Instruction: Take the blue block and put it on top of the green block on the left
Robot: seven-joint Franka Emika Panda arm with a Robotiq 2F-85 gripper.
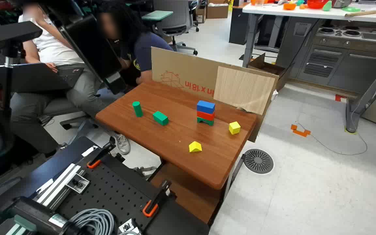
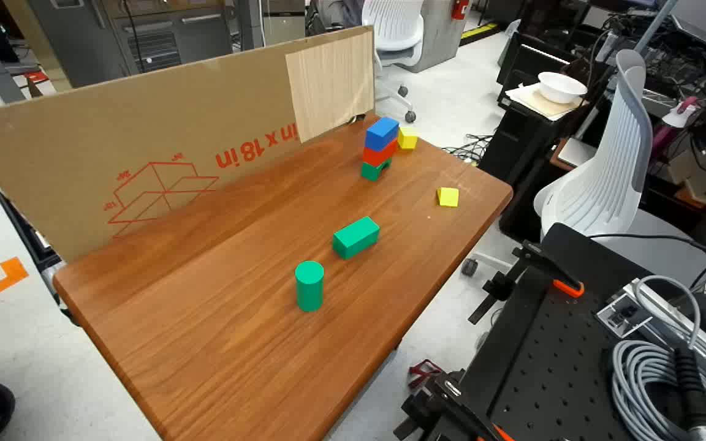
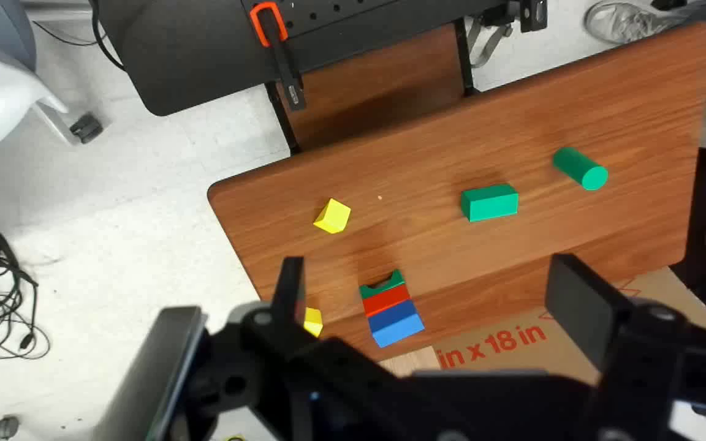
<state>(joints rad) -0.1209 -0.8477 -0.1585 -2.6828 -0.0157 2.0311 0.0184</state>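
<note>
The blue block (image 1: 206, 106) lies on top of a red block (image 1: 205, 116), which rests on a dark green arch (image 1: 205, 121). The same upright stack shows the blue block in an exterior view (image 2: 382, 133) and in the wrist view (image 3: 396, 323). The green block (image 1: 160, 118) lies flat on the table, apart from the stack; it also shows in an exterior view (image 2: 356, 237) and in the wrist view (image 3: 489, 202). My gripper (image 3: 429, 263) is open and empty, high above the table, its fingers wide apart. Nothing hides the blue block.
A green cylinder (image 2: 309, 286) stands upright near the green block. A yellow cube (image 1: 234, 128) sits close to the stack, and a yellow wedge (image 1: 195, 147) lies toward the near table edge. A cardboard wall (image 2: 144, 122) stands along one long side of the brown table (image 2: 206, 343).
</note>
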